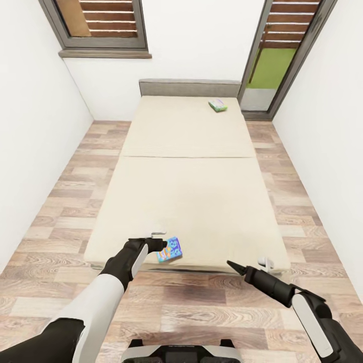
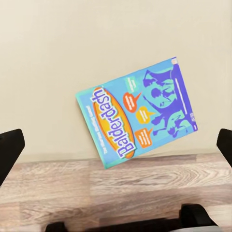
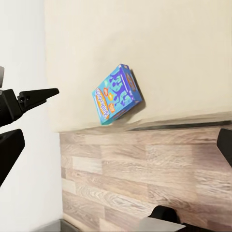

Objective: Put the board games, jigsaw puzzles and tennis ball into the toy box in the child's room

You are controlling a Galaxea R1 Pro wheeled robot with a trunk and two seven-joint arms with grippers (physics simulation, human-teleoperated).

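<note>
Balderdash board game [image 1: 169, 249], a flat blue and turquoise box, lies on the beige mattress at the very foot of the bed [image 1: 191, 201], close to the near edge and toward the robot's left. In the left wrist view the box [image 2: 137, 114] sits skewed to the mattress edge, its long axis slanting across it, one corner reaching almost to the edge; the orange oval with the title runs along the short side, while the smaller print on the cover is too fine to read. The right wrist view shows the same box [image 3: 117, 94] from the side, its thickness visible, just above the dark gap between mattress and wood-plank floor [image 3: 145, 169]. The left hand [image 1: 160, 244] hovers just beside the box on its left, released, with its dark fingers [image 2: 10, 150] standing wide apart at the two sides of the wrist picture and nothing between them. The right hand [image 1: 237, 267] is held over the floor near the foot of the bed, well apart from the box; its fingers stand wide apart at the picture edges and it is released and empty. Far up the mattress, near the grey headboard [image 1: 189, 88] and toward the right, lies a second board game [image 1: 218, 105], small, greenish and white, its print too blurred to make out.
</note>
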